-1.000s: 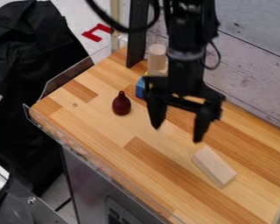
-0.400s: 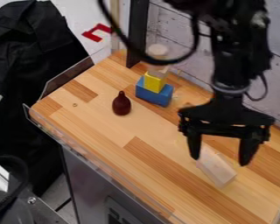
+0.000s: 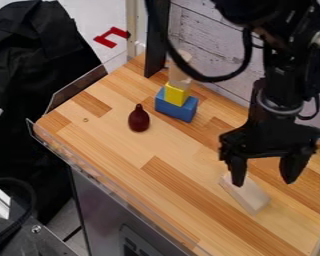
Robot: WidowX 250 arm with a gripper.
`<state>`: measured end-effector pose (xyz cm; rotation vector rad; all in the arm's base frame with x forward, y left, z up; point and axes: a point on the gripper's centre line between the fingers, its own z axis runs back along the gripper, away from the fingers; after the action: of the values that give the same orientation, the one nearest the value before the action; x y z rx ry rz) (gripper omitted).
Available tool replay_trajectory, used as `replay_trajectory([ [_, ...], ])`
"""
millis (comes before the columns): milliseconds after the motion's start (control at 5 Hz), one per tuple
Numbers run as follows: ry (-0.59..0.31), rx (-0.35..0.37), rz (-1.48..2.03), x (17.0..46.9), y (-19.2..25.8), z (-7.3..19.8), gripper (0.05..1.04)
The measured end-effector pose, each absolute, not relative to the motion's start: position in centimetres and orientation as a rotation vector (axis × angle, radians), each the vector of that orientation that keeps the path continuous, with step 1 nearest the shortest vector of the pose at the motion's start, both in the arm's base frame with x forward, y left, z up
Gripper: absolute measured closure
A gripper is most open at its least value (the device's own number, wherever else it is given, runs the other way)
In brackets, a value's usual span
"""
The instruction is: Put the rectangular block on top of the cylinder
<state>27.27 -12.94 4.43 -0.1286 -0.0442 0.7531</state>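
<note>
The blue block (image 3: pixel 176 105) is taken as the landmark for all places here. Well apart from it, toward the lower right of the view, the rectangular block (image 3: pixel 248 196) is seen lying on the desk (image 3: pixel 122 150). It is made of pale, bare-looking wood, plain-faced and straight-edged, clearly longer than it is wide. It is laid flat and set aslant, with its lower end turned farther from the blue block than its upper end; that upper end is partly hidden by a fingertip.

To the lower right of the blue block, the gripper (image 3: pixel 263 184) is held pointing down, its fingers spread wide with nothing gripped between them. Whether the wood is touched by the nearer finger cannot be told.

Above the blue block in the view, the pale wooden cylinder (image 3: pixel 185 56) is seen upright, crossed by a black cable (image 3: pixel 219 78). The yellow block (image 3: pixel 177 93) is carried on top of the blue block, and a dark red pear-shaped thing (image 3: pixel 138 120) (rather glossy, with a narrow neck) is placed to its lower left.
</note>
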Motion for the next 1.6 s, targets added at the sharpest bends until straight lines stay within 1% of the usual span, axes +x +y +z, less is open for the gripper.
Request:
replay_trajectory([
  [200,-0.056,-0.145,0.845,27.6,-13.0,4.4,0.083],
  [400,-0.035,-0.123,0.924,27.5,-12.4,3.9,0.083],
  [800,-0.004,-0.104,0.998,27.3,-11.0,3.2,0.083],
  [1000,0.035,-0.055,1.050,26.9,-10.4,2.0,0.083],
  [1200,0.035,-0.052,1.091,27.4,-10.3,1.4,0.083],
  [1600,0.026,-0.084,1.148,27.9,-10.8,0.5,0.083],
])
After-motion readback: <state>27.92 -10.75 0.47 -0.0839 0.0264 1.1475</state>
